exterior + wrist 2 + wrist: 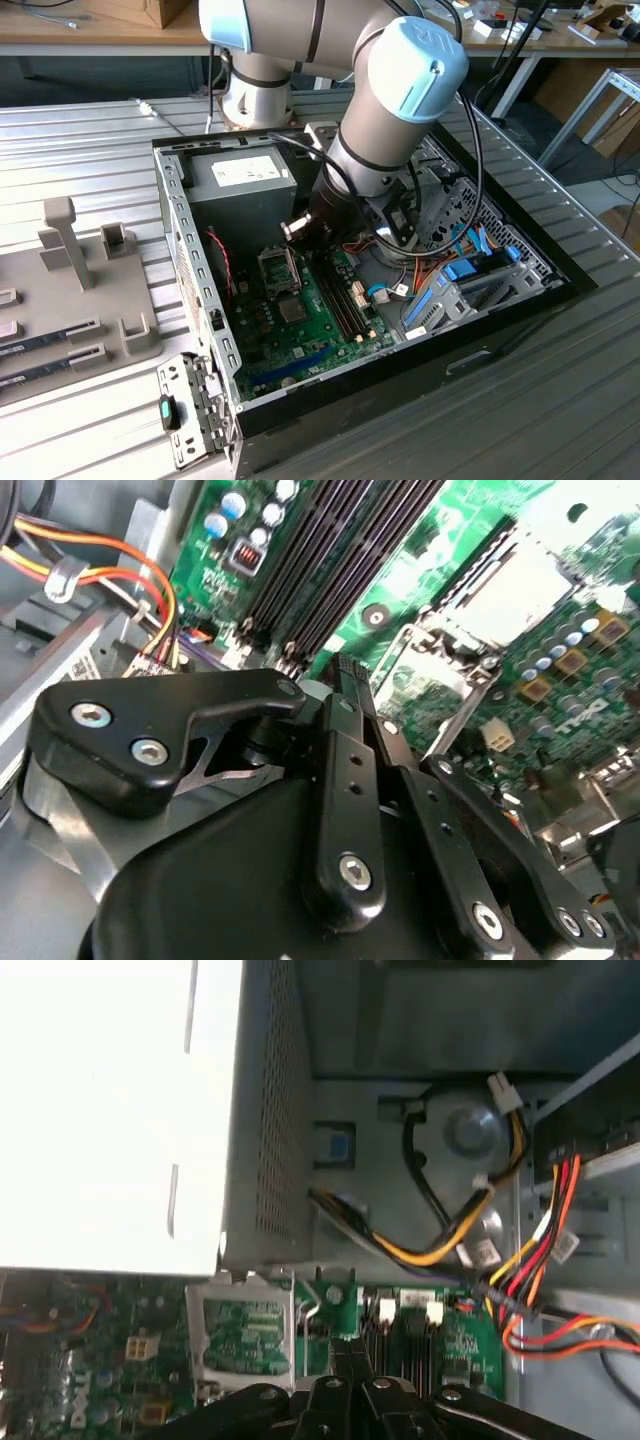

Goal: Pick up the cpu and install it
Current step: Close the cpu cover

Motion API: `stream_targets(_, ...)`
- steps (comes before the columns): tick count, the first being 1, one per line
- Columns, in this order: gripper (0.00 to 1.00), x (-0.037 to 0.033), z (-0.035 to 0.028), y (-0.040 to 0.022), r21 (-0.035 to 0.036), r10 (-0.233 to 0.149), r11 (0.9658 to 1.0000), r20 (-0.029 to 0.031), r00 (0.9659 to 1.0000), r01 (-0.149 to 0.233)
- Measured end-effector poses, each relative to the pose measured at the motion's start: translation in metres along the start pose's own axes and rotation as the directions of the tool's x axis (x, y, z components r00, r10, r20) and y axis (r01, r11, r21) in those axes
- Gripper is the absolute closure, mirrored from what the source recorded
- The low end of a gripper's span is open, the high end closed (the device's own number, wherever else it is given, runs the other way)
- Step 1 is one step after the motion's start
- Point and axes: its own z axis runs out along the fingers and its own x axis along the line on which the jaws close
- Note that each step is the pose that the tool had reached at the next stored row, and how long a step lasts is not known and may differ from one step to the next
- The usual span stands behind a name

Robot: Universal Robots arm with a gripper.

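Observation:
My gripper [297, 228] hangs inside an open computer case, just above the green motherboard [310, 325]. It is a short way to the exterior view's right of the silver socket frame [280, 268]. Both wrist views show its black fingers [345, 670] pressed together, with nothing visible between them. In the first wrist view the gripper [350, 1352] sits over the memory slots, beside the socket frame [245, 1335], whose inside looks green. In the second wrist view the socket frame [495, 595] lies beyond the fingertips, washed out by glare. The cpu is in the socket.
A grey power supply [240, 175] fills the case's far corner behind the socket. Memory slots [345, 300] run alongside it, with bundled coloured cables [470, 250] and drive bays at the exterior view's right. The case wall [185, 250] rises at the left, and a grey fixture tray [60, 290] lies outside it.

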Motion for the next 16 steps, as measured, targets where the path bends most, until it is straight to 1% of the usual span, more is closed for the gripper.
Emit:
stream_targets(4, 0.89, -0.0016, 0.0026, 0.0067, -0.002, -0.02, 0.9998, -0.0064, 0.9998, 0.02)
stream_targets(6, 0.89, -0.0024, 0.0045, 0.01, -0.0018, -0.045, 0.999, -0.0125, 0.9989, 0.045)
stream_targets(7, 0.89, -0.0041, 0.0051, 0.0112, -0.0023, -0.053, 0.9986, -0.0155, 0.9985, 0.053)
stream_targets(8, 0.89, -0.0065, 0.0051, 0.0118, -0.0068, -0.061, 0.9981, -0.0196, 0.998, 0.06)
stream_targets(10, 0.89, -0.0099, 0.005, 0.012, -0.0174, -0.068, 0.9975, -0.0237, 0.9974, 0.068)
stream_targets(12, 0.89, -0.0129, 0.0049, 0.0122, -0.0299, -0.081, 0.9964, -0.0285, 0.9963, 0.08)
stream_targets(14, 0.89, -0.0134, 0.0051, 0.0123, -0.0366, -0.106, 0.9939, -0.0344, 0.9938, 0.104)
stream_targets(15, 0.89, -0.0136, 0.0054, 0.0122, -0.0381, -0.125, 0.9916, -0.0381, 0.9915, 0.123)
stream_targets(16, 0.89, -0.0137, 0.0057, 0.0121, -0.0379, -0.143, 0.9892, -0.0418, 0.9888, 0.142)
